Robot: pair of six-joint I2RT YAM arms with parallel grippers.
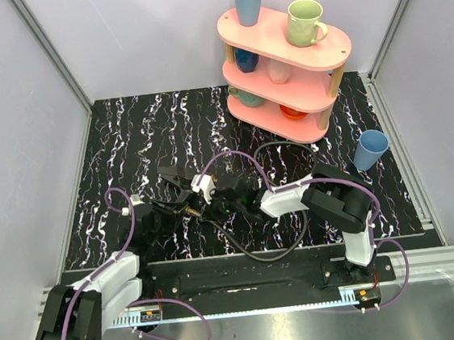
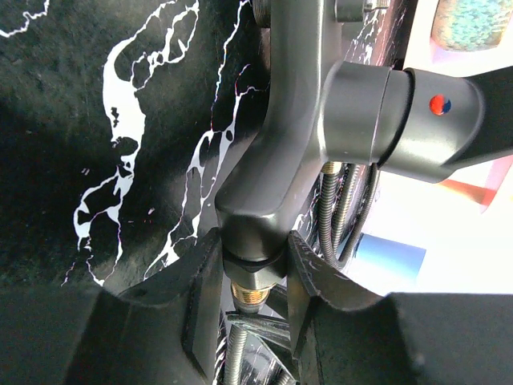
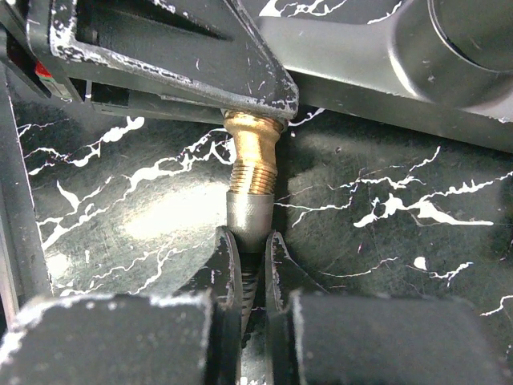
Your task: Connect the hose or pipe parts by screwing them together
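Left gripper (image 2: 252, 277) clamps the dark grey angular tap body (image 2: 276, 160); right gripper (image 3: 248, 245) pinches the thin hose (image 3: 250, 277) under its silver collar (image 3: 244, 215) at the brass stub (image 3: 253, 156) (threads mostly bare, I'd say tightening remains)

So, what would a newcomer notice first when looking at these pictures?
Probably the brass thread near the middle of the table, where the silver collar of a hose, pinched by the right tool, meets the dark angular pipe piece clamped in the left tool. After that, the pink shelf with cups at the back, a little right of centre.
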